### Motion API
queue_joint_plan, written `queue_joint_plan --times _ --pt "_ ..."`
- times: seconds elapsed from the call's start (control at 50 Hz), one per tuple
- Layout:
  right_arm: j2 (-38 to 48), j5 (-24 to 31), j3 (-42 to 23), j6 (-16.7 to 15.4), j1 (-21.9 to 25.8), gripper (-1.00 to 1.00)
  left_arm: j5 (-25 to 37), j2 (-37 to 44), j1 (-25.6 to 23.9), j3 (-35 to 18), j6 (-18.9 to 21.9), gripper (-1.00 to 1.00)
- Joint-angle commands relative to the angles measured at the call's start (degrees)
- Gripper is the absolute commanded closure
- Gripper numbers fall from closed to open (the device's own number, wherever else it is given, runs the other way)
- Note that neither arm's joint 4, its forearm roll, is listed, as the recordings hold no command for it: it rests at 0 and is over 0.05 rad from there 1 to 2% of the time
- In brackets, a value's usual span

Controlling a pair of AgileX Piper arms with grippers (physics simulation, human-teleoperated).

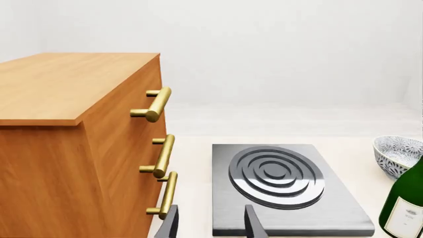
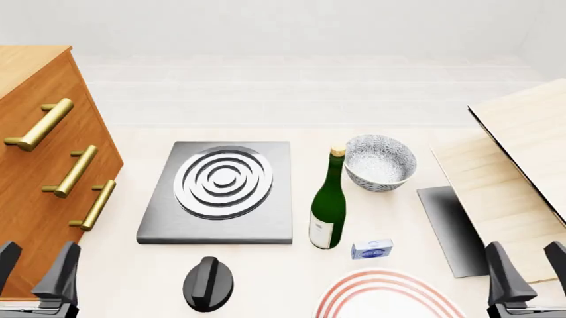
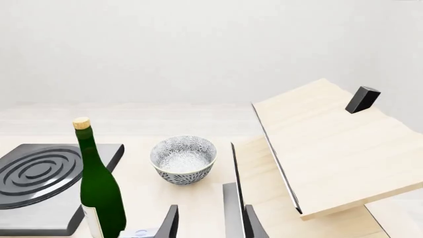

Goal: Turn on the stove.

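Nothing is done yet: the black knob (image 2: 208, 283) of the stove (image 2: 219, 193) sits untouched while the left gripper (image 2: 36, 273) and right gripper (image 2: 529, 273) (both spread open, holding nothing) hang well apart from it.

Bare tabletop (image 2: 132, 278) lay open between the left gripper (image 2: 36, 275) and the black knob (image 2: 208, 283), which sat at the stove's (image 2: 217, 192) 6 o'clock, apart from it. At the stove's 9 o'clock the wooden drawer cabinet (image 2: 36, 185) crowded in, brass handles (image 2: 93, 205) jutting out. At 3 o'clock stood an upright green wine bottle (image 2: 328, 202), with a patterned bowl (image 2: 380, 162) beyond. A small blue-and-white box (image 2: 372, 249) and the red-ringed plate (image 2: 389, 298) lay between the knob and the right gripper (image 2: 526, 275).
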Motion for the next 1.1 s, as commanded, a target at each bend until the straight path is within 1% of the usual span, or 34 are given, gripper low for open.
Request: queue_joint_plan --times 0.02,0.16,0.26,0.32,0.36,0.38,0.4,0.42,0.44,0.46,0.5,0.54,0.58,0.6,0.62,0.64,0.66,0.68,0.7,0.72,0.76,0.8,0.82,0.84,0.86,0.9,0.92,0.94,0.98,1.0,1.02,1.04,1.08,1.1 --pt "0.3 -0.14 -0.16 -0.35 0.03 -1.0 -0.23 0.25 -0.6 -0.09 -0.47 -1.0" --pt "0.37 -0.15 -0.19 -0.16 0.01 -1.0 0.0 0.15 -1.0 -0.21 -0.42 -1.0" --pt "0.28 -0.04 -0.24 -0.28 0.01 -1.0 0.93 2.99 -1.47 -2.62 0.17 -1.0" --pt "0.24 0.04 -0.27 -0.25 0.01 -1.0 4.51 4.46 -2.94 -6.74 -0.19 -1.0" --pt "0.22 0.05 -0.26 -0.24 0.0 -1.0 5.56 6.53 -4.16 -8.29 0.84 -1.0" --pt "0.22 0.08 -0.26 -0.06 -0.01 -1.0 6.87 6.57 -4.7 -9.5 -0.15 -1.0" --pt "0.27 0.0 -0.22 -0.04 -0.02 -1.0 7.7 7.39 -5.33 -10.5 0.57 -1.0" --pt "0.35 -0.16 -0.2 -0.29 0.01 -1.0 9.65 8.29 -6.85 -12.58 -0.55 -1.0" --pt "0.36 -0.16 -0.2 -0.29 0.01 -1.0 9.7 8.28 -6.85 -12.61 -0.55 -1.0" --pt "0.34 -0.14 -0.19 -0.17 -0.01 -1.0 10.74 8.11 -6.86 -13.62 0.49 -1.0" --pt "0.31 -0.05 -0.23 -0.14 -0.01 -1.0 12.24 9.29 -7.84 -15.51 0.14 -1.0" --pt "0.34 -0.12 -0.22 -0.23 -0.01 -1.0 13.58 10.49 -8.46 -17.5 1.17 -1.0" --pt "0.35 -0.1 -0.21 -0.07 -0.03 -1.0 14.43 11.15 -8.87 -18.86 1.22 -1.0" --pt "0.35 -0.1 -0.21 -0.07 -0.03 -1.0 14.43 11.15 -8.87 -18.86 1.22 -1.0" --pt "0.27 -0.01 -0.25 -0.25 -0.01 -1.0 14.34 13.42 -9.39 -19.71 2.46 -1.0" --pt "0.41 -0.2 -0.18 -0.13 -0.02 -1.0 14.33 13.74 -9.36 -20.18 2.86 -1.0" --pt "0.34 -0.06 -0.24 -0.05 -0.03 -1.0 14.07 14.43 -9.42 -20.48 4.39 -1.0" --pt "0.34 -0.06 -0.24 -0.05 -0.03 -1.0 14.06 14.45 -9.42 -20.48 4.39 -1.0" --pt "0.25 0.06 -0.31 -0.21 -0.01 -1.0 13.55 15.93 -9.87 -20.61 5.5 -1.0" --pt "0.23 0.1 -0.33 -0.26 -0.01 -1.0 13.6 16.17 -10.19 -21.14 4.9 -1.0" --pt "0.4 -0.15 -0.22 -0.05 -0.03 -1.0 13.13 19.59 -11.15 -22.39 5.82 -1.0" --pt "0.32 -0.01 -0.31 -0.26 -0.01 -1.0 13.96 22.63 -12.53 -24.44 2.98 -1.0" --pt "0.29 -0.01 -0.27 -0.21 -0.02 -1.0 14.39 23.41 -13.54 -25.49 3.0 -1.0" --pt "0.32 -0.02 -0.26 -0.1 -0.03 -1.0 14.74 24.09 -14.19 -26.13 2.11 -1.0" --pt "0.35 -0.05 -0.27 -0.11 -0.03 -1.0 14.95 25.31 -13.9 -26.84 2.42 -1.0" --pt "0.22 0.19 -0.39 -0.21 -0.02 -1.0 16.14 27.73 -14.92 -29.38 0.98 -1.0" --pt "0.29 0.07 -0.34 -0.11 -0.03 -1.0 16.14 27.74 -14.92 -29.4 0.98 -1.0" --pt "0.33 0.01 -0.31 -0.1 -0.03 -1.0 16.89 28.41 -14.7 -30.96 1.44 -1.0" --pt "0.31 0.02 -0.32 -0.22 -0.02 -1.0 17.59 29.15 -15.16 -32.01 1.57 -1.0" --pt "0.35 -0.06 -0.28 -0.2 -0.02 -1.0 17.99 29.28 -15.28 -32.58 2.52 -1.0" --pt "0.28 0.1 -0.35 -0.09 -0.03 -1.0 18.74 30.3 -15.83 -33.12 1.31 -1.0" --pt "0.28 0.11 -0.35 -0.09 -0.03 -1.0 18.75 30.31 -15.83 -33.13 1.31 -1.0" --pt "0.27 0.08 -0.33 -0.2 -0.02 -1.0 20.42 32.2 -16.28 -34.32 0.03 -1.0" --pt "0.34 0.02 -0.32 -0.11 -0.04 -1.0 22.68 32.24 -17.18 -36.48 1.37 -1.0"
